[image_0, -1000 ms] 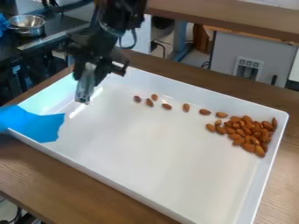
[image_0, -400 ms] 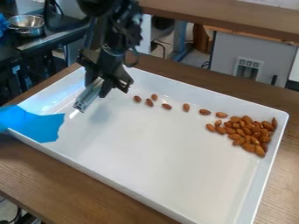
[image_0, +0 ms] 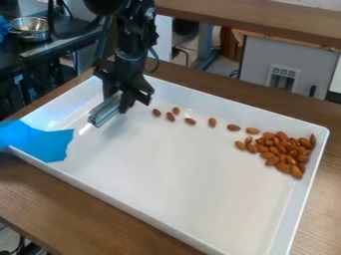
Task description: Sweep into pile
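From here, open lane through the middle of the white tray, running to its near side. Raised walls bound it. Almond pile blocks the right end; loose almonds string along the far side. Blue sheet crosses the left rim. Metal tool juts out from gripper, adds reach to clear

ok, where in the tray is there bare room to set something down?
Big patch: middle of the tray, between the blue sheet, the almond row, the almond pile and the near rim. Crowded: far right corner, under the pile, and far left, where the jaws hold a silver tool.
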{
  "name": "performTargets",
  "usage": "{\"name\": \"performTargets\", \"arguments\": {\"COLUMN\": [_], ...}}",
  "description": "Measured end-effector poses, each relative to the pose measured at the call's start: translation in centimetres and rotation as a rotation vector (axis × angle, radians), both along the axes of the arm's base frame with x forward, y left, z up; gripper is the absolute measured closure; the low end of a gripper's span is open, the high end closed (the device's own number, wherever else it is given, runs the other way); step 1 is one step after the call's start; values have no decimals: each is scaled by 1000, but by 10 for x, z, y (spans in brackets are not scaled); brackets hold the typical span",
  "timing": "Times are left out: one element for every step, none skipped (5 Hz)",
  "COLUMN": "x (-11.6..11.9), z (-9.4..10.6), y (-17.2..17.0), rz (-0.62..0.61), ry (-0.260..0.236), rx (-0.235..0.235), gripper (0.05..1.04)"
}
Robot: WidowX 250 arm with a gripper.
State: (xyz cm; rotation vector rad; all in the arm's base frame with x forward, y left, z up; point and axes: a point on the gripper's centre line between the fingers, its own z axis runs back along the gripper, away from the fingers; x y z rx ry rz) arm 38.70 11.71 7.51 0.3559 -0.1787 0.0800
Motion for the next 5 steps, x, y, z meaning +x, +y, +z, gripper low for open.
{"name": "performTargets", "arguments": {"x": [-1, 4, 9, 9, 11], "z": [-8, -13, -16, -17, -17], "y": [-5, -18, -33, -45, -77], "rz": [-13, -19, -31, -23, -47], "ry": [-14, -32, -18, 0, 26], "rx": [-10, -22, -42, -71, -124], "gripper": [704, 704, 705, 704, 704]}}
